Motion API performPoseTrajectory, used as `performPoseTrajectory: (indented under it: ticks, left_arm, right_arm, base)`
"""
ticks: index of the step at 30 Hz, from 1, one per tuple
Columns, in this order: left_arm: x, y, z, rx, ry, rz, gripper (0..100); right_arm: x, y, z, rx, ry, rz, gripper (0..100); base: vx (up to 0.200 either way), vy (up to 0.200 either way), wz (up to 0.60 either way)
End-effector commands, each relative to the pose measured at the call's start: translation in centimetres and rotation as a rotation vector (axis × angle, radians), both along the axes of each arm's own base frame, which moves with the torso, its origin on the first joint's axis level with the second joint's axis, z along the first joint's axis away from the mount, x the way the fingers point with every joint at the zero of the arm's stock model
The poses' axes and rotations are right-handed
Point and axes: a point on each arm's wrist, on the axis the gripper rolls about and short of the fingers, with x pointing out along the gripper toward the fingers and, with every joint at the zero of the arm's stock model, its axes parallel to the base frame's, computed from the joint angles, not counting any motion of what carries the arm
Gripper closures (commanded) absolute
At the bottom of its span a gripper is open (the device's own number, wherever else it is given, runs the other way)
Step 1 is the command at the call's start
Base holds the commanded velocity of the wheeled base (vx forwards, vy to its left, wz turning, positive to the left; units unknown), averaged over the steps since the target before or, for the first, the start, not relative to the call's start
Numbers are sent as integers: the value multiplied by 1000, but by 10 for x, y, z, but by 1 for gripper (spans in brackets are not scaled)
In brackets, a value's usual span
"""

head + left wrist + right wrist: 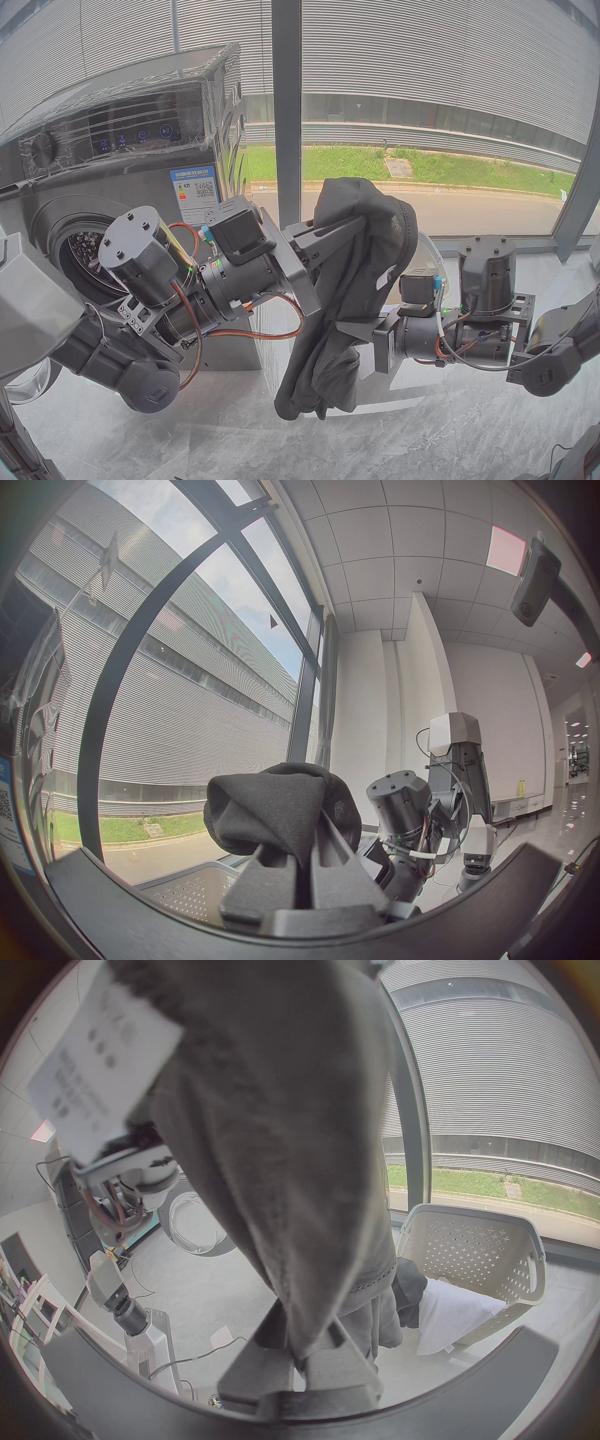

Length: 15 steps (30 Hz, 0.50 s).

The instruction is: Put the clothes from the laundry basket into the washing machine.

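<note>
A dark grey garment [359,262] hangs in the air between both arms, to the right of the washing machine [119,156]. My left gripper [347,230] is shut on its upper fold, which bunches over the fingers [275,880]. Lower down, my right gripper [349,329] is shut on the same garment [281,1122], whose white label [94,1066] hangs out. The machine's drum [84,256] stands open at the left. Behind the garment stands the white laundry basket [481,1241], holding a white cloth [453,1316] and a dark cloth [409,1288].
The washer's round door [194,1222] is swung open over the grey tiled floor [406,431]. A window wall with a dark pillar [287,106] runs behind the machine and basket. Equipment on a stand [125,1310] sits on the floor farther off.
</note>
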Motion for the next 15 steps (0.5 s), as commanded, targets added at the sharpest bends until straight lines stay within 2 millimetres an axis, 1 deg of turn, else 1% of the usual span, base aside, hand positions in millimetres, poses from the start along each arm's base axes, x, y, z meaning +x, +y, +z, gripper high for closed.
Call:
performPoseTrajectory:
  ticks: [1,5,6,7,8,11,15]
  left_arm:
    - [6,7,-5,12,17,27,100]
    - [20,23,-17,32,38,90,100]
    - [20,24,-17,32,38,92,100]
    - [20,25,-15,29,33,95,100]
    - [19,25,-15,27,30,93,100]
    - [18,26,-16,32,33,93,100]
    - [15,28,-19,39,42,93,100]
  right_arm:
    - [-16,-19,17,29,-41,-14,100]
    - [-33,-46,32,62,-87,-53,100]
    - [-33,-47,32,62,-88,-55,100]
    - [-37,-56,38,76,-106,-73,100]
    - [-39,-60,40,82,-115,-85,100]
    - [-40,-70,49,102,-147,-116,100]
    - [-45,-77,57,116,-180,-129,100]
  base:
    - [0,0,0]
    - [0,0,0]
    - [0,0,0]
    - [0,0,0]
    - [0,0,0]
    - [0,0,0]
    - [0,0,0]
